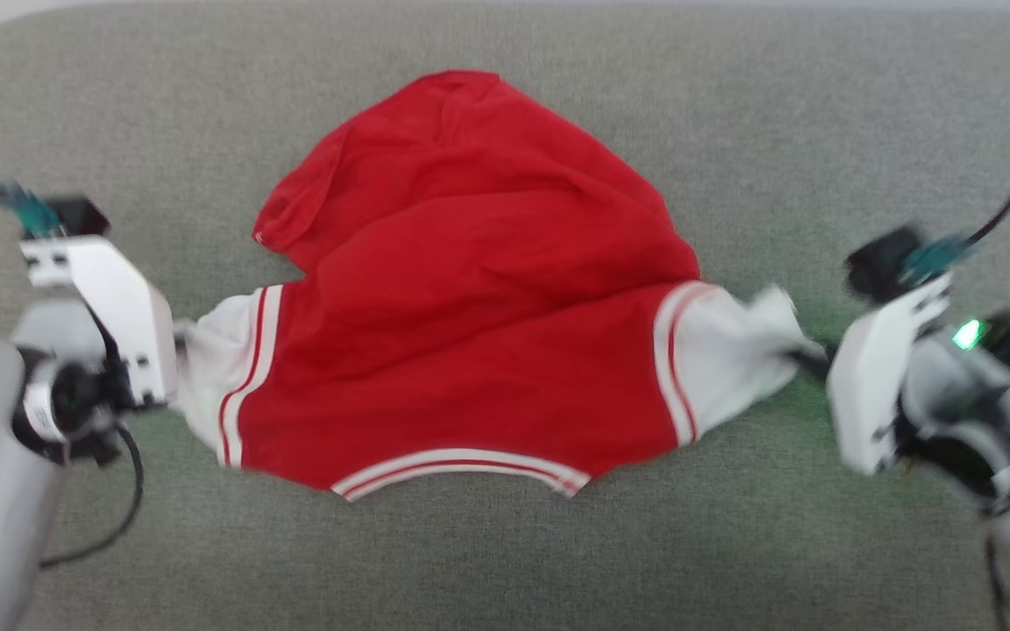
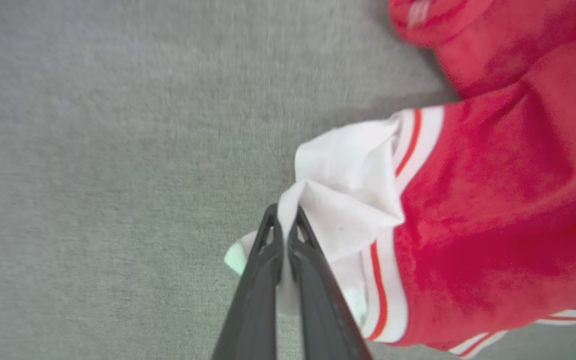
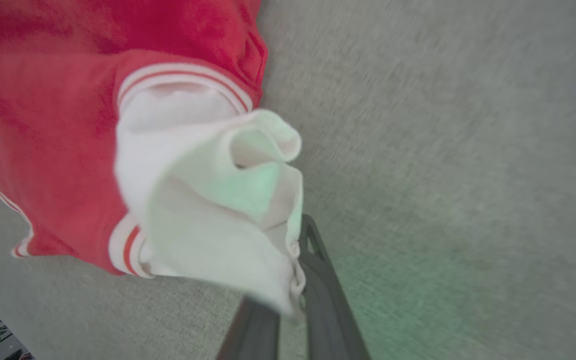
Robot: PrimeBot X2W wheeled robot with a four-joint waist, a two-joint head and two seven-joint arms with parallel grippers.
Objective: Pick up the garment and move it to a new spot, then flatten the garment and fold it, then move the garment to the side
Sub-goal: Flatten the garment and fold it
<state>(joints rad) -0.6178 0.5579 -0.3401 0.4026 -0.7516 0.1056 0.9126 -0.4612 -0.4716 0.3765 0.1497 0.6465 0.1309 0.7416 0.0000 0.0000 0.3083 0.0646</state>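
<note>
A grey cloth-covered desk (image 1: 733, 131) takes up the head view, and the red garment (image 1: 470, 289) lies across its middle, bunched and creased, with its upper part heaped into a loose peak towards the far side. The garment's lower half is drawn out sideways between the two arms. Its near edge carries a white-and-red striped band (image 1: 461, 464) that curves just above the cloth surface. At the robot's left, the left pincer (image 2: 283, 222) is pinched narrow on a fold of the left white panel (image 1: 216, 368), with fabric pressed between its dark fingers. At the robot's right, the right pincer (image 3: 302, 245) is clamped on the gathered end of the right white panel (image 1: 733, 359). A small green light (image 1: 965, 333) glows on the right wrist and tints the cloth nearby.
</note>
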